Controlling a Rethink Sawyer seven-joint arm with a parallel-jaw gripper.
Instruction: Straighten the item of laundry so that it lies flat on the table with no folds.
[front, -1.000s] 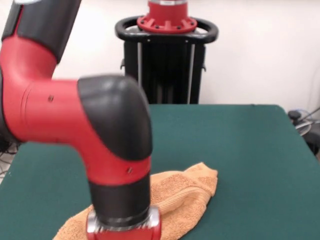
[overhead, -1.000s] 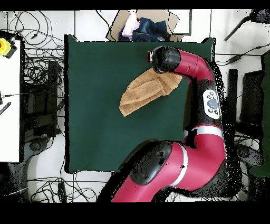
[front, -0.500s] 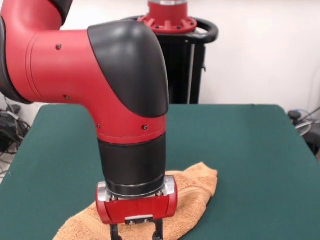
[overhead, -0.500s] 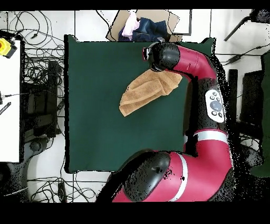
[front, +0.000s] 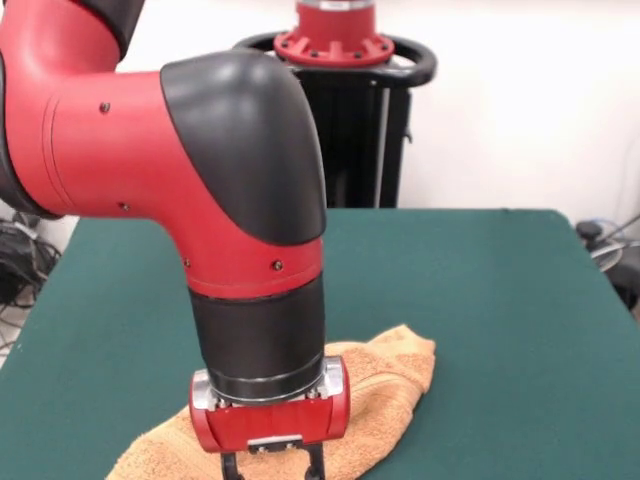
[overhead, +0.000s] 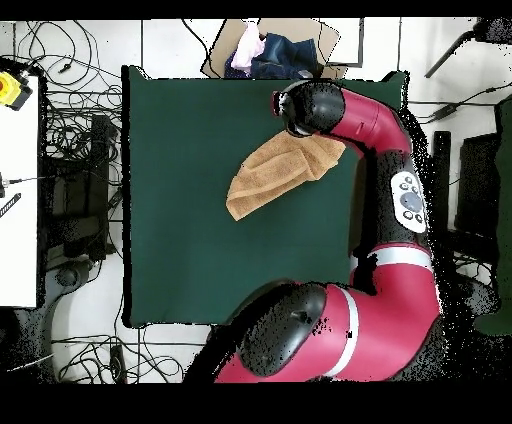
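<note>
Terry-cloth towel (front: 375, 400) — orange-tan, bunched and folded over on itself — lies on the green worktop (front: 500, 300), a long crumpled strip running diagonally in the overhead view (overhead: 275, 172), toward the side of the worktop away from the robot's base. Red-and-black arm (front: 240, 250) stands upright over one end of the towel. Gripper (front: 272, 468) low at the picture's bottom edge, finger bases apart, tips cut off — cannot tell its state.

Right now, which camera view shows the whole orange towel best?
The overhead view: the towel shows almost whole, bunched and slanting on the green table. In the front view the arm hides its middle, and its near end is cut off.
</note>
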